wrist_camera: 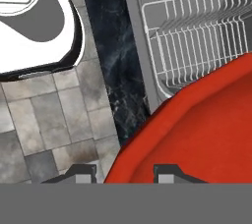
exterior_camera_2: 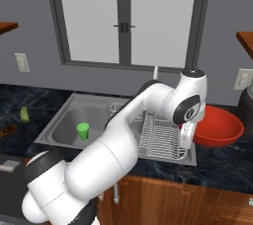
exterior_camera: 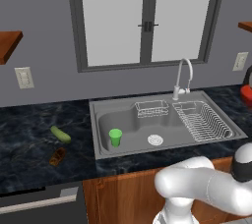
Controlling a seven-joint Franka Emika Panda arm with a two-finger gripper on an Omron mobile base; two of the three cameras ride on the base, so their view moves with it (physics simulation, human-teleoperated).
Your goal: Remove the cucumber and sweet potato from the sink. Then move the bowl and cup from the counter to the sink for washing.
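Over the worktop's front edge right of the sink [exterior_camera_2: 59,120]: bowl [wrist_camera: 206,129], rim pinched in part-closed gripper [wrist_camera: 123,171]; risk of tilting loose or snagging dish rack [wrist_camera: 197,36].

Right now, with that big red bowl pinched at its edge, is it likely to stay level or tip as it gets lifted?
The red bowl is wide and shallow, and the tool straddles just its rim, so it will probably sag away from the grip. It looks rigid, so it shouldn't flex. The smooth, thin rim might slip between the fingers.
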